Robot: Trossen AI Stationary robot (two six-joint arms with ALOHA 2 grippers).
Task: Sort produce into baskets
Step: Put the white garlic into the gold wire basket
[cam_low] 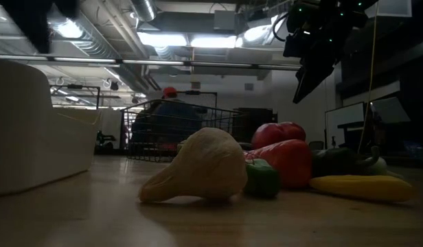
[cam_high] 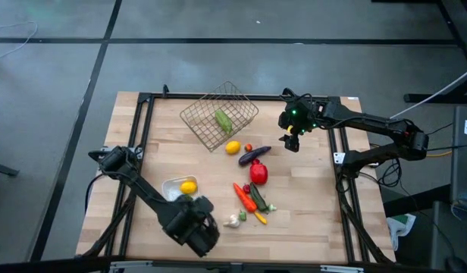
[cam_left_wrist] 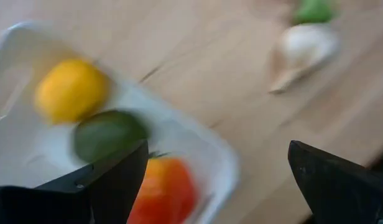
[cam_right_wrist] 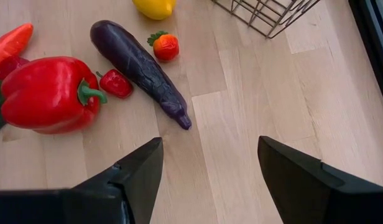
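The wire mesh basket (cam_high: 218, 117) stands at the far middle of the table, tilted, with a green cucumber (cam_high: 223, 120) in it. The white tray (cam_high: 170, 185) lies near the left and holds a lemon (cam_left_wrist: 70, 90), a green avocado (cam_left_wrist: 107, 134) and an orange tomato (cam_left_wrist: 165, 190). My left gripper (cam_left_wrist: 216, 155) is open and empty over the tray's near right corner. My right gripper (cam_right_wrist: 210, 146) is open and empty, up in the air to the right of the purple eggplant (cam_right_wrist: 138, 65), which lies on the table with the red pepper (cam_right_wrist: 45, 93) beside it.
Loose on the table between the arms lie a second lemon (cam_high: 233, 147), a small strawberry (cam_right_wrist: 165, 45), a small red piece (cam_right_wrist: 115, 83), a carrot (cam_high: 245, 197), a garlic bulb (cam_high: 232, 221) and a yellow piece (cam_low: 362, 186). A dark frame (cam_high: 146, 102) runs around the tabletop.
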